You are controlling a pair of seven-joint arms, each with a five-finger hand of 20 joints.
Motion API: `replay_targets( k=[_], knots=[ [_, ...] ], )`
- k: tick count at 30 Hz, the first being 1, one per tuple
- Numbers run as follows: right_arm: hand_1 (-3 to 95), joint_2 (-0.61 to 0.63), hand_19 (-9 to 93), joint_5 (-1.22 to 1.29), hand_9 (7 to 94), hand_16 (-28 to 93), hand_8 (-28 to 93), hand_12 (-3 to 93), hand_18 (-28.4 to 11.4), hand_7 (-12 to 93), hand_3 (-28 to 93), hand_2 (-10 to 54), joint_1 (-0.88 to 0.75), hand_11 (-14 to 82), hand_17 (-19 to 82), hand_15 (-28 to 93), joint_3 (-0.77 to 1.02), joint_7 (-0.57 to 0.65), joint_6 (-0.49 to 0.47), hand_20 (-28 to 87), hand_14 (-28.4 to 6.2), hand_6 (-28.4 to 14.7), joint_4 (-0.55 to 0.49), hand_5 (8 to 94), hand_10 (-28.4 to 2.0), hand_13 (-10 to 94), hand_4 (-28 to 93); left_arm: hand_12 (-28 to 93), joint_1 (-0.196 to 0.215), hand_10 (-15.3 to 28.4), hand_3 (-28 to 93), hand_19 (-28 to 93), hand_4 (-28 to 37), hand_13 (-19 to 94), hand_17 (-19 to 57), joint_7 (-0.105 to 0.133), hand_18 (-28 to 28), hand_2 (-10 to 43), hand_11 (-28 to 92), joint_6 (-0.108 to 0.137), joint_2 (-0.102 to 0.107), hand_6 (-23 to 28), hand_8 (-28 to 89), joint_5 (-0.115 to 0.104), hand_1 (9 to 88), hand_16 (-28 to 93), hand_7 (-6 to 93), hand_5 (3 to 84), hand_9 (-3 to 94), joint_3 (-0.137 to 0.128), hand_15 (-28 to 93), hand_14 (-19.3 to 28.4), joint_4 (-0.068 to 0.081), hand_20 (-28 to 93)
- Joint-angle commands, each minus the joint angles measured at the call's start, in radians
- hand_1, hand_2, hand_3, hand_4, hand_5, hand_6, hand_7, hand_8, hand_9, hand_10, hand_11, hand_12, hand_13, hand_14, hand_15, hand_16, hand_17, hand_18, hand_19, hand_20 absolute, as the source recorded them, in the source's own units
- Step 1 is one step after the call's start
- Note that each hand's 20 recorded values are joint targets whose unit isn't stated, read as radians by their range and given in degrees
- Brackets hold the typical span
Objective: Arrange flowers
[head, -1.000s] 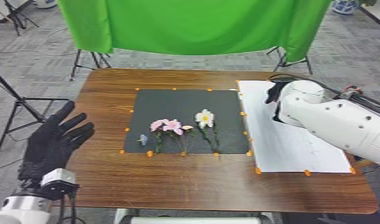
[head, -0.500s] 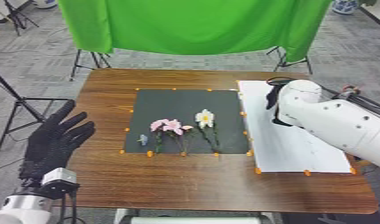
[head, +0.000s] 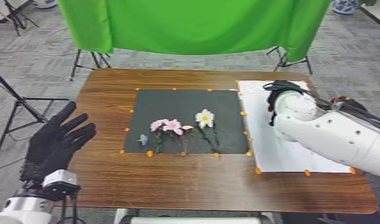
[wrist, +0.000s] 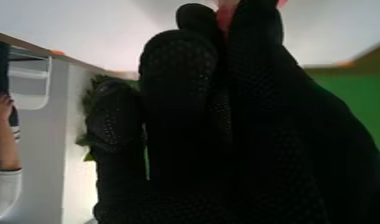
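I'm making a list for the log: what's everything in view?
White flower: one, white, black sheet
Pink blooms: two, pink, black sheet
Small flower: one, bluish, black sheet
Black sheet: one, black, table
White sheet: one, white, table's right
Table: one, brown, centre
Orange tabs: several, orange, sheet edges
Cloth: one, green, behind table
Left robot hand: one, black, table's left
Right robot hand: one, black, over white sheet
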Motion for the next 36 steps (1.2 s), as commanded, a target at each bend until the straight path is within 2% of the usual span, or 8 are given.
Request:
replay_targets(
  k=[1,7,10,14,18,22,27,36],
  knots=[
    [58.7,0.032,93,-0.057,90.3,16,1,29.9,-13.5,26,72,-9.5,0.005,5.6,52,61,0.036,-0.002,0.037,23,-2.3,3.9,-0.144,78.1,-6.0,81,-28,12,0.03,18.8,64,59,-18.2,20,-5.6,-0.028,28.4,7.0,23,-0.001,-0.038,8.4,-7,0.012,30.9,-12,6.8,33.3,27.0,-0.015,55,28.0,-0.016,-9],
    [58.8,0.04,93,-0.091,90.8,16,2,30.1,-14.0,25,72,-9.5,-0.107,5.6,52,62,0.149,-0.037,-0.016,25,-2.7,3.0,-0.298,79.1,-6.4,82,-28,12,0.039,18.8,64,59,-18.2,20,-5.6,-0.042,28.4,7.0,23,-0.004,-0.05,8.5,-7,0.017,30.9,-12,6.8,33.3,27.0,-0.027,55,27.9,-0.022,-9],
    [58.8,0.043,93,-0.098,90.9,16,2,30.2,-14.0,24,73,-9.5,-0.163,5.6,53,62,0.179,-0.056,-0.042,26,-2.9,2.9,-0.36,79.3,-6.5,82,-28,12,0.05,18.8,64,59,-18.2,20,-5.6,-0.021,28.4,7.0,24,0.012,-0.02,8.5,-7,-0.002,30.9,-12,6.8,33.3,27.0,-0.022,55,28.0,-0.023,-9],
    [58.8,0.035,93,-0.111,91.0,16,2,30.3,-14.1,24,73,-9.5,-0.261,5.5,53,63,0.224,-0.06,-0.067,26,-3.0,2.8,-0.414,79.5,-6.7,82,-28,12,0.048,18.9,64,59,-18.3,20,-5.6,-0.028,28.4,7.0,24,0.011,-0.024,8.5,-7,-0.001,30.9,-12,6.7,33.4,26.9,-0.021,55,28.0,-0.022,-9],
    [58.8,0.023,93,-0.119,91.7,15,3,30.3,-14.2,23,73,-9.5,-0.333,6.0,53,63,0.253,-0.07,-0.089,27,-3.2,2.7,-0.439,79.6,-6.9,82,-28,12,0.049,18.9,64,59,-18.4,20,-5.6,-0.011,28.4,7.0,23,0.017,-0.005,8.5,-7,-0.01,30.9,-12,6.7,33.4,26.9,-0.016,55,28.0,-0.022,-9],
    [58.8,0.018,93,-0.113,91.9,15,3,30.6,-14.3,23,73,-9.5,-0.368,5.9,53,63,0.27,-0.059,-0.088,27,-3.2,2.6,-0.452,79.7,-7.0,82,-28,12,0.047,18.9,64,59,-18.3,20,-5.6,-0.027,28.4,7.1,23,0.006,-0.021,8.5,-7,0.0,30.9,-12,6.6,33.3,27.0,-0.021,55,28.0,-0.02,-9],
    [58.8,0.017,93,-0.129,92.0,15,3,30.7,-14.5,23,73,-9.5,-0.392,5.9,53,63,0.271,-0.058,-0.076,27,-3.3,2.5,-0.468,79.7,-7.1,82,-28,12,0.062,18.9,64,59,-18.3,20,-5.6,-0.002,28.4,7.0,23,0.022,0.008,8.5,-7,-0.021,30.9,-12,6.7,33.3,26.9,-0.016,55,28.0,-0.019,-9],
    [55.0,0.015,93,-0.107,87.3,15,2,30.1,-15.6,21,73,-9.5,-0.427,7.1,51,64,0.335,-0.048,-0.143,27,-4.9,-0.4,-0.493,73.5,-8.9,79,-27,12,0.057,18.9,64,59,-18.2,20,-5.6,-0.013,28.4,7.0,23,0.019,0.004,8.5,-7,-0.015,30.8,-12,6.7,33.3,27.0,-0.017,55,28.0,-0.018,-9]
  ],
)
